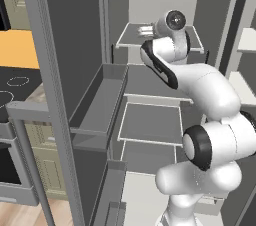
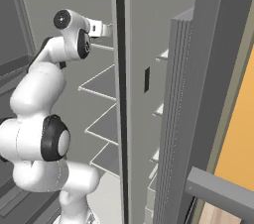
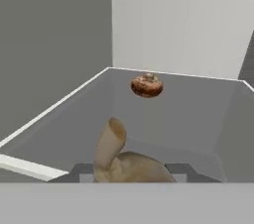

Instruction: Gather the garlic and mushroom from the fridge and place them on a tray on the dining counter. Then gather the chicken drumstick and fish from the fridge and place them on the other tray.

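- The gripper (image 3: 130,171) is closed on the garlic (image 3: 121,161), whose tan stem sticks up between the dark fingers (image 3: 79,171).
- The mushroom (image 3: 147,85) lies farther back on the same fridge shelf (image 3: 69,119), apart from the garlic.
- The fridge (image 1: 75,70) stands open.

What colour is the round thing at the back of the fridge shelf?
Mottled reddish-brown mushroom, clearest in the hand view.

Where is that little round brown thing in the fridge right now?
In the hand view the mushroom sits near the back of a grey fridge shelf, close to the pale rear wall, beyond the tan item between the gripper tips.
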Motion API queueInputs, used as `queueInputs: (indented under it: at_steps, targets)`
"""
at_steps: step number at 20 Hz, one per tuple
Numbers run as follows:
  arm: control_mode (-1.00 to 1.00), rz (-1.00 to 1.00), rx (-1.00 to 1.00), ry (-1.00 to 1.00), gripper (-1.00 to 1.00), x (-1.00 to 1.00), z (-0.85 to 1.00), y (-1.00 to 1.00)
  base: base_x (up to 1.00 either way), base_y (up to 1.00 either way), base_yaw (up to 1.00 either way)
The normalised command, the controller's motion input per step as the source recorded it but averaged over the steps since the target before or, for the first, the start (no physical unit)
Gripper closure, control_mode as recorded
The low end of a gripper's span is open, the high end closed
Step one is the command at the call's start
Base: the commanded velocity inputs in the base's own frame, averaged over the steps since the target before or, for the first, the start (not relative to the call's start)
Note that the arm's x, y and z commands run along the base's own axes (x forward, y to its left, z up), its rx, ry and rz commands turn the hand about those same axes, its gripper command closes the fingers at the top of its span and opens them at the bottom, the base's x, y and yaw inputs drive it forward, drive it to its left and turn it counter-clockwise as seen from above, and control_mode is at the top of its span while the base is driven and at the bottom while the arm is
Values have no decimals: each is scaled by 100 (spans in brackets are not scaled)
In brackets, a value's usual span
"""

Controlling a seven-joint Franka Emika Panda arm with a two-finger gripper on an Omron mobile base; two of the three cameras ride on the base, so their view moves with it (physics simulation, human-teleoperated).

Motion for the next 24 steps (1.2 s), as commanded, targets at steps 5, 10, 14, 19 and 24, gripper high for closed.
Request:
queueInputs:
  at_steps: [5, 10, 14, 19, 24]
  targets:
    - [-100, -2, 5, -14, 100, -99, 44, 0, 0, 0, 0]
    - [-100, 0, 8, 0, 100, -85, 51, 0, 0, 0, 0]
    - [-100, 0, 7, 2, 100, -80, 32, 0, 0, 0, 0]
    - [-100, 0, 3, 2, 100, -89, 1, 3, 0, 0, 0]
    - [-100, -2, 0, 0, 100, -100, 0, 13, 0, 0, 0]
